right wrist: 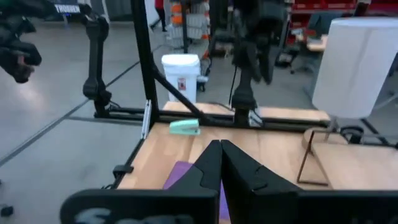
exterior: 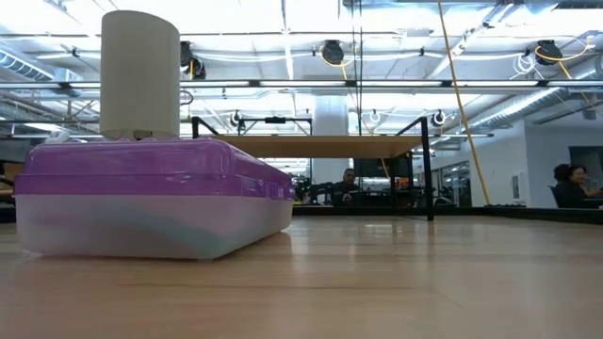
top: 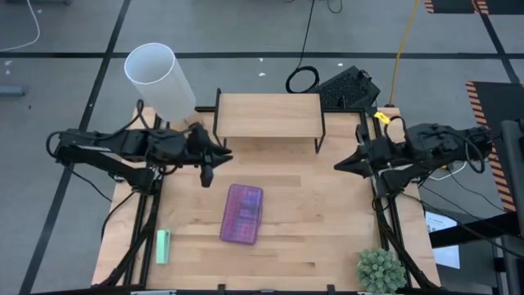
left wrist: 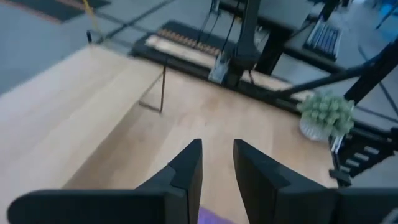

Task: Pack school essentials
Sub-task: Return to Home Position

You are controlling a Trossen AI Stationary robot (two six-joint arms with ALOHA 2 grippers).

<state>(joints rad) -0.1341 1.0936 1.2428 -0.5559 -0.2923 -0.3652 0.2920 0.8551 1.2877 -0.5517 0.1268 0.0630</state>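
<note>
The purple studded plastic case with a clear lower half lies shut near the middle of the table, a little toward its front edge — lid down on the base in the low view, with no gap showing. None of the school essentials lies loose anywhere on the table: no pencils, scissors, pen, packet or pad can be seen in any view. Whether they sit inside the case cannot be told, since its clear half looks frosted and shows only a vague shadow. Judging from the shut lid and the bare wood, the packing looks finished or very nearly so; nothing obvious is left to pick up.

The left pincer hangs above the table just behind the case's rear-left corner, its fingers slightly parted and holding nothing. The right pincer is drawn back by the table's right edge, well apart from the case, fingers pressed together and empty in its own wrist view.

A mint-green stapler rests near the front-left corner, apart from the case — it is not one of the essentials. A small wooden riser shelf on black legs stands at the rear edge, a white cylinder at the rear-left corner, and a little green potted plant at the front-right corner.
</note>
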